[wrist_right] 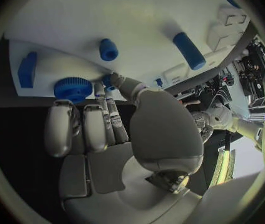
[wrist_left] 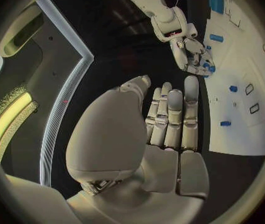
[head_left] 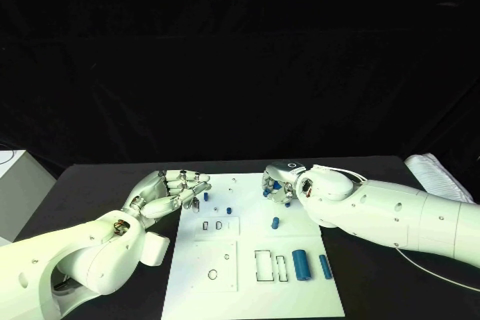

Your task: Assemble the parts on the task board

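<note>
The white task board (head_left: 255,292) lies in the middle of the black table. My right hand (head_left: 280,184) hovers over its far right corner, thumb and a fingertip pinching a small blue part (wrist_right: 108,80) right next to a blue gear (wrist_right: 73,88). A blue block (wrist_right: 27,69), a short blue cylinder (wrist_right: 109,49) and a long one (wrist_right: 189,50) lie on the board in front of that hand. My left hand (head_left: 170,195) is at the board's far left edge, fingers straight and holding nothing (wrist_left: 172,117), close to a small blue peg (head_left: 206,195).
More blue parts sit on the board: a small one (head_left: 229,210), another (head_left: 275,223), and two long cylinders (head_left: 299,264) (head_left: 325,266) by rectangular outlines near the front right. A white box (head_left: 15,188) stands off the table's left, pale cloth (head_left: 438,174) at its far right.
</note>
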`<control>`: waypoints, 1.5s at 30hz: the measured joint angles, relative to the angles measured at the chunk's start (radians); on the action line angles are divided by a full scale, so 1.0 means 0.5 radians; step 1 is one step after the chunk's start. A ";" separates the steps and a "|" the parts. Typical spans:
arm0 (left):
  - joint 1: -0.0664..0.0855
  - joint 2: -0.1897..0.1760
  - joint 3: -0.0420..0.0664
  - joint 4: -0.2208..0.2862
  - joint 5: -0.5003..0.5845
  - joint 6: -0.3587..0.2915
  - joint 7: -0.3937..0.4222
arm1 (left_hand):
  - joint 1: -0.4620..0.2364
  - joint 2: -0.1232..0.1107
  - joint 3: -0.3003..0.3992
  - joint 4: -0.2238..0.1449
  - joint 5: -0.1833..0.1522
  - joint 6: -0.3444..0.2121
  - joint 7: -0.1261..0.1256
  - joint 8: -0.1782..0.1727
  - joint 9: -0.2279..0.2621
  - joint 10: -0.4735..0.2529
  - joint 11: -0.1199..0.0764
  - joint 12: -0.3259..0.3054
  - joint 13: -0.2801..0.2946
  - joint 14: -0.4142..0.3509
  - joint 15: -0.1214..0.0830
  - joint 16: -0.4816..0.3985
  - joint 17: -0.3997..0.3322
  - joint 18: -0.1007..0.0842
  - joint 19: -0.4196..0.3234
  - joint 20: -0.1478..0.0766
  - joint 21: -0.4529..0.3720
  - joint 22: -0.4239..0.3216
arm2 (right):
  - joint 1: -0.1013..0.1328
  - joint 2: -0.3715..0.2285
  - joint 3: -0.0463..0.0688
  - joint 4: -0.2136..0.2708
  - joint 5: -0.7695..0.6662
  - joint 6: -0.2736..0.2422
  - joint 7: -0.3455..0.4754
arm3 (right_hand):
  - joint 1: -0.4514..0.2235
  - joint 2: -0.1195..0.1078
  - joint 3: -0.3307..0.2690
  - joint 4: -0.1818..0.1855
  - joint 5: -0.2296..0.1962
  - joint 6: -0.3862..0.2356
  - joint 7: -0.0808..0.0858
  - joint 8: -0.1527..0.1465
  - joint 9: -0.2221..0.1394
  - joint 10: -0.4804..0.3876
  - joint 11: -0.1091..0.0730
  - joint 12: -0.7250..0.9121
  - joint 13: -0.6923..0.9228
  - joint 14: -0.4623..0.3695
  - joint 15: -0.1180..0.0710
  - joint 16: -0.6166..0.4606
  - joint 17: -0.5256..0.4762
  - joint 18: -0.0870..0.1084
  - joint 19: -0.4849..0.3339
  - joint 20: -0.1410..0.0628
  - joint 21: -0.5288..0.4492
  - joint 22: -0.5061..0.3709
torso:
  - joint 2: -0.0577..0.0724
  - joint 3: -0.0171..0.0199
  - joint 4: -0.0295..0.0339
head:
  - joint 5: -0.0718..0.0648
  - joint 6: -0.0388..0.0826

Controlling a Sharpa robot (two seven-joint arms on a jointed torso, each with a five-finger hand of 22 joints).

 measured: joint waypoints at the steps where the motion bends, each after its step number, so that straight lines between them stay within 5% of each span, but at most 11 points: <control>1: 0.000 0.000 0.000 0.000 0.000 0.000 -0.001 | 0.000 0.000 0.003 -0.003 0.000 0.000 0.000 0.000 0.001 0.000 0.000 0.000 0.000 0.003 0.003 0.000 0.002 0.000 0.000 0.000 0.004 0.002 | 0.000 0.001 0.000 0.000 -0.001 -0.001 -0.002 | 0.000 0.000 0.002 0.002 0.000 0.000 0.000 0.000 0.003 0.000 0.000 0.000 0.001 0.000 0.000 0.000 0.000 0.000 0.000 0.000 0.003 0.001 | 0.003 0.0000 0.000 | 0.000 0.002; 10: 0.002 -0.001 0.000 -0.001 0.000 0.002 -0.006 | -0.001 0.001 0.005 -0.005 0.000 0.000 0.000 0.000 0.001 0.000 0.000 0.000 0.000 0.003 0.003 0.000 0.006 0.000 0.000 0.000 0.007 0.003 | 0.006 0.004 0.005 0.004 -0.008 -0.031 -0.008 | 0.002 0.024 0.019 0.019 0.000 0.031 -0.008 0.016 0.029 0.047 -0.019 0.021 0.020 0.000 0.000 0.023 0.007 0.000 0.007 0.007 0.025 0.035 | 0.023 0.0013 0.002 | 0.000 0.014; 20: 0.002 -0.002 0.000 -0.003 0.001 0.005 -0.014 | -0.008 0.008 0.005 -0.005 0.000 0.000 0.000 0.000 0.003 0.000 0.000 0.000 0.002 0.003 0.003 0.000 0.010 0.000 0.000 0.000 0.007 0.006 | 0.002 0.005 0.002 0.028 -0.011 -0.139 -0.010 | 0.041 0.076 0.068 0.013 -0.007 0.149 -0.062 0.110 0.081 0.210 -0.078 0.081 0.066 0.004 -0.042 0.046 0.018 -0.031 0.035 -0.021 0.078 0.117 | 0.042 0.0012 0.007 | -0.009 0.026; 33: 0.004 -0.009 0.000 -0.014 0.001 0.006 -0.023 | -0.008 0.008 0.013 -0.013 0.000 -0.007 -0.007 0.000 0.005 0.000 0.000 0.000 0.001 0.003 0.003 0.000 0.012 0.000 0.000 0.000 0.015 0.012 | 0.008 0.038 0.007 0.066 0.014 -0.298 -0.046 | 0.029 0.104 0.068 0.012 0.000 0.164 -0.063 0.145 0.081 0.210 -0.078 0.082 0.101 0.004 -0.054 0.054 0.018 -0.031 0.043 -0.029 0.101 0.144 | 0.059 -0.0035 0.015 | -0.010 0.051; 45: 0.012 -0.013 0.000 -0.024 0.001 0.006 -0.028 | -0.008 0.008 0.013 -0.013 0.000 -0.007 -0.007 0.000 0.005 0.000 0.000 0.000 0.003 0.003 0.003 0.000 0.012 -0.001 0.000 0.000 0.015 0.012 | 0.021 0.164 0.018 -0.030 0.018 -0.371 -0.120 | 0.021 0.112 0.065 0.010 -0.001 0.165 -0.064 0.145 0.081 0.214 -0.082 0.081 0.104 0.003 -0.054 0.054 0.018 -0.031 0.035 -0.036 0.101 0.151 | 0.073 -0.0046 0.022 | 0.002 0.063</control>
